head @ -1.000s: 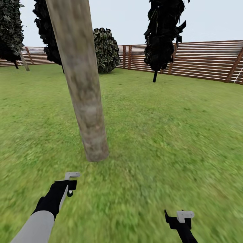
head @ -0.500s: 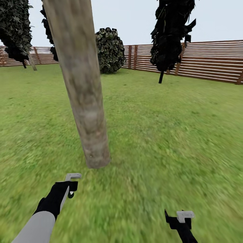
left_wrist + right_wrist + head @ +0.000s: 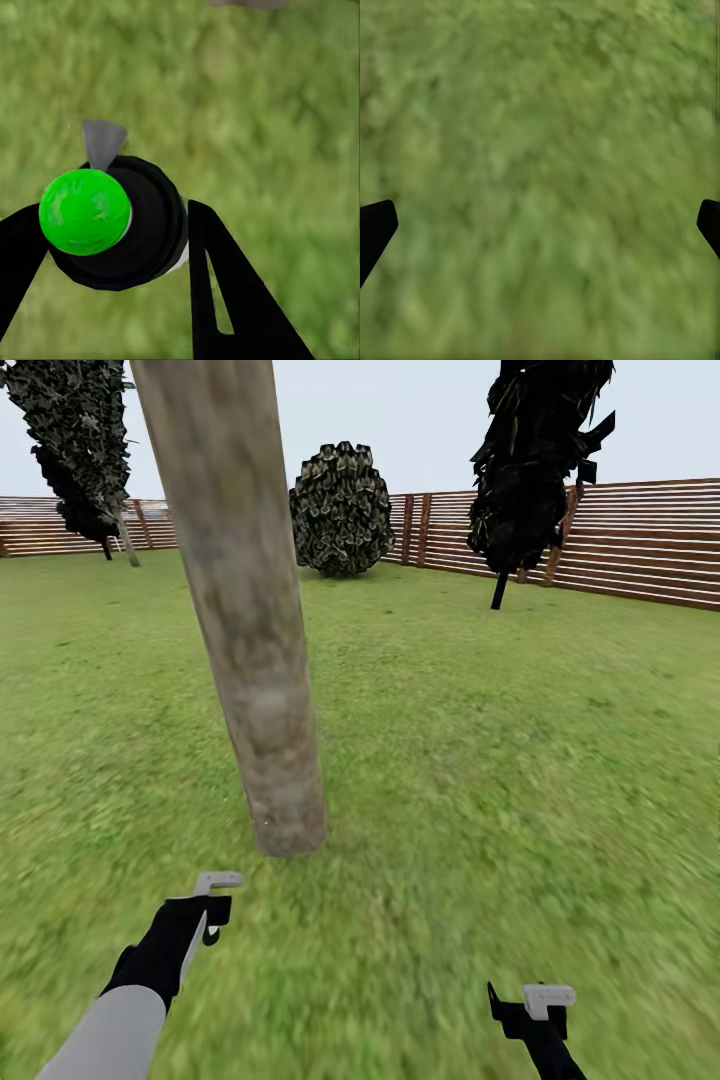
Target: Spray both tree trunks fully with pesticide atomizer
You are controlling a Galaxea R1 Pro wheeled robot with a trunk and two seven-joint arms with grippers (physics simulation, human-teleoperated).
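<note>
A thick mottled beige-grey tree trunk point(image 3: 255, 660) rises from the grass floor point(image 3: 480, 760) just ahead of me, leaning slightly, its crown out of view. In the left wrist view the pesticide atomizer point(image 3: 112, 225), a black round body with a bright green cap and a grey nozzle tip, sits between the black fingers of my left gripper point(image 3: 112, 251), which is shut on it. In the head view the left gripper point(image 3: 205, 920) hangs low, short of the trunk's base. My right gripper point(image 3: 530, 1010) is open over bare grass, its fingertips point(image 3: 376, 225) spread wide.
A brown slatted fence point(image 3: 640, 540) bounds the lawn at the back. A round leafy shrub point(image 3: 342, 510) stands by the fence, a dark narrow conifer point(image 3: 535, 470) to its right, another dark tree point(image 3: 85, 450) at far left. Open grass lies to the right of the trunk.
The whole view has swung a little to the left, so the shrub, conifer and fence sit further right. Both arms hold the same pose.
</note>
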